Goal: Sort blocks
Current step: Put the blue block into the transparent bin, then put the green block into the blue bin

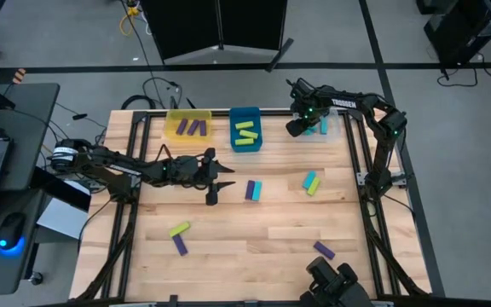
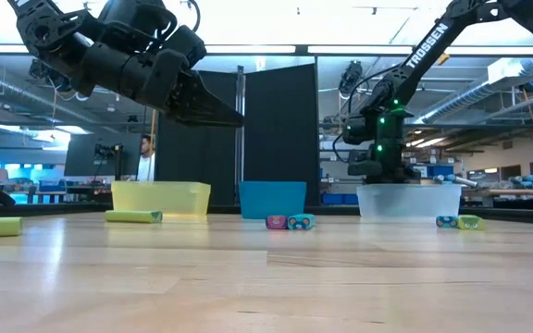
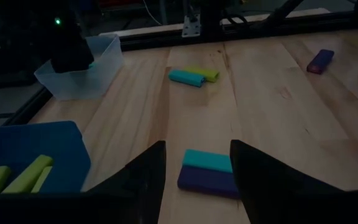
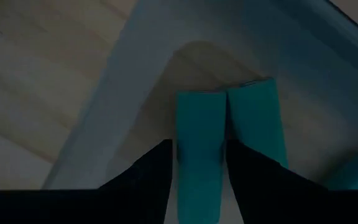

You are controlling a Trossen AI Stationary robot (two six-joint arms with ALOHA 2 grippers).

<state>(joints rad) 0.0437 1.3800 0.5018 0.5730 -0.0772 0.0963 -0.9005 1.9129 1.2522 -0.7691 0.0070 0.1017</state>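
While the right tool [image 4: 197,163] releases a cyan block [image 4: 199,155] in the clear bin [image 1: 335,126], the left tool [image 3: 197,165] gapes.

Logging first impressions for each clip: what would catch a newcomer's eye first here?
Three bins line the table's far edge: a yellow bin holding purple blocks, a blue bin holding lime blocks, and a clear bin where the right gripper hangs over cyan blocks. The left gripper, open, points at a purple-and-cyan pair mid-table.
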